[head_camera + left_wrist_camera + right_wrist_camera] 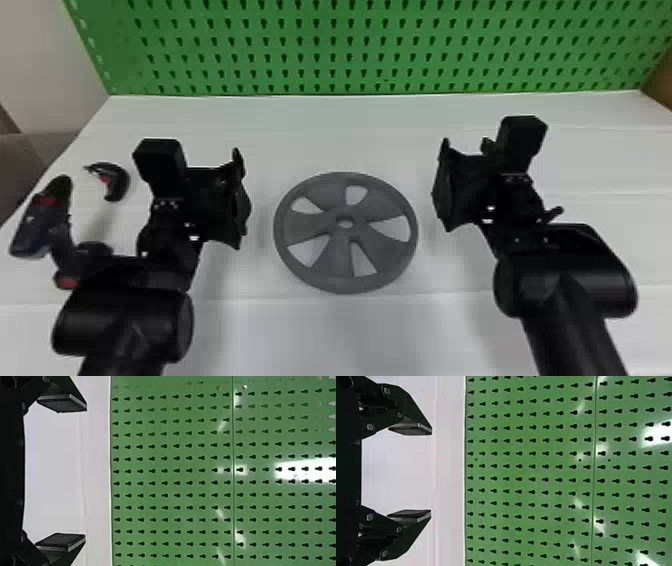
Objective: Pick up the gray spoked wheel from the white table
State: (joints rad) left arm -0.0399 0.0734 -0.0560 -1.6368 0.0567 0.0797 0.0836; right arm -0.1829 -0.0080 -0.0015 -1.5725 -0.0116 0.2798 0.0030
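Head view: gray spoked wheel (335, 241) lies flat on the bench (345, 335), right of the left claw (85, 472), left of the right claw (431, 472), the left wide open, the right part open

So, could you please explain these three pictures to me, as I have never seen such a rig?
This is a robot with a left arm and a right arm. The head view looks forward and down from its head. Each wrist view comes from a camera on that wrist, turned sideways, facing a green pegboard. On the white table lies a gray spoked wheel, between the left hand and the right hand. Farther left are what looks like a cordless drill and a dark curved object. Both hands are open and hold nothing.
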